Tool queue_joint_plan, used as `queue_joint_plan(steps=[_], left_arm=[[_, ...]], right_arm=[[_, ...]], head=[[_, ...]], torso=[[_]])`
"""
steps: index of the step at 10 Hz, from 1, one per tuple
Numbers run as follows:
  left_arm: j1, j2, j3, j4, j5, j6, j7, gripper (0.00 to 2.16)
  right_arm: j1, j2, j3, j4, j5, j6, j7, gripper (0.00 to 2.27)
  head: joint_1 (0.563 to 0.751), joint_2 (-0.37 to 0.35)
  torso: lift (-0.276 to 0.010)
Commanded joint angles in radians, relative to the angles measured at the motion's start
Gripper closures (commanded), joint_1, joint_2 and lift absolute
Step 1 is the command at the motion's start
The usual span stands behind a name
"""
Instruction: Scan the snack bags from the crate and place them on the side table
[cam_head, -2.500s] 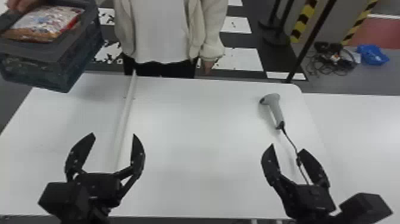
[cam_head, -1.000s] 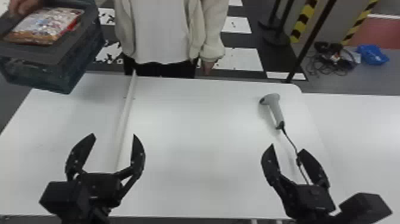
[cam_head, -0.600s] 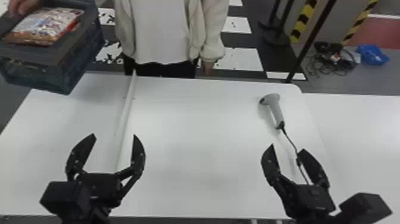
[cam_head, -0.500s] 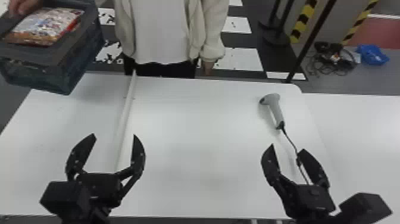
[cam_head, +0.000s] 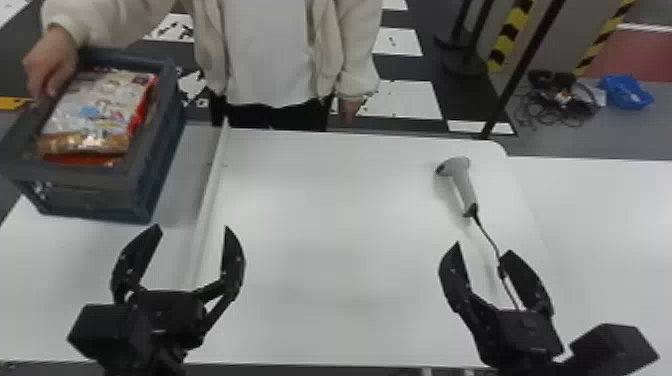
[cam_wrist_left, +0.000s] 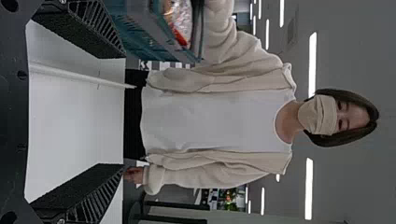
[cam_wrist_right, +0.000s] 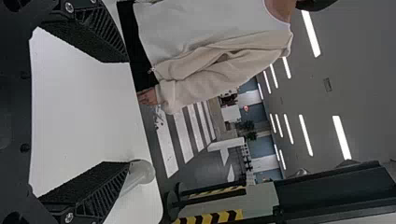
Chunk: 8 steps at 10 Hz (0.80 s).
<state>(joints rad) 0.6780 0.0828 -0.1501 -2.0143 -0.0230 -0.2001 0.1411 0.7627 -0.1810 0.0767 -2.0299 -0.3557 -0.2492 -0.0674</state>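
Above the near edge of the smooth white table (cam_head: 340, 225), the black two-fingered left gripper (cam_head: 192, 229) and its matching right gripper (cam_head: 482, 249) both stand wide, with nothing between their fingers. Farther on, toward the far right corner, lies a grey plastic handheld scanner (cam_head: 466, 187). At the far left corner a person's hand (cam_head: 52, 62) holds a dark blue-grey plastic crate (cam_head: 95, 200) (touching the table or not, I can't tell), a shiny white-and-red snack bag (cam_head: 95, 110) inside.
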Motion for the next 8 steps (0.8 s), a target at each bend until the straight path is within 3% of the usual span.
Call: queue_joint_plan(steps=[1,8], left_arm=[[0.000,0.000,0.000,-0.001,0.000,0.000,0.000,0.03],[-0.003,-0.002,0.015,-0.006,0.002,-0.015,0.009,0.02]], right_arm=[[0.000,0.000,0.000,0.000,0.000,0.000,0.000,0.09],[0.001,-0.002,0.000,-0.001,0.000,0.000,0.000,0.09]], head=[[0.695,-0.083],[0.695,-0.080]], torso=[[-0.050],[-0.050]])
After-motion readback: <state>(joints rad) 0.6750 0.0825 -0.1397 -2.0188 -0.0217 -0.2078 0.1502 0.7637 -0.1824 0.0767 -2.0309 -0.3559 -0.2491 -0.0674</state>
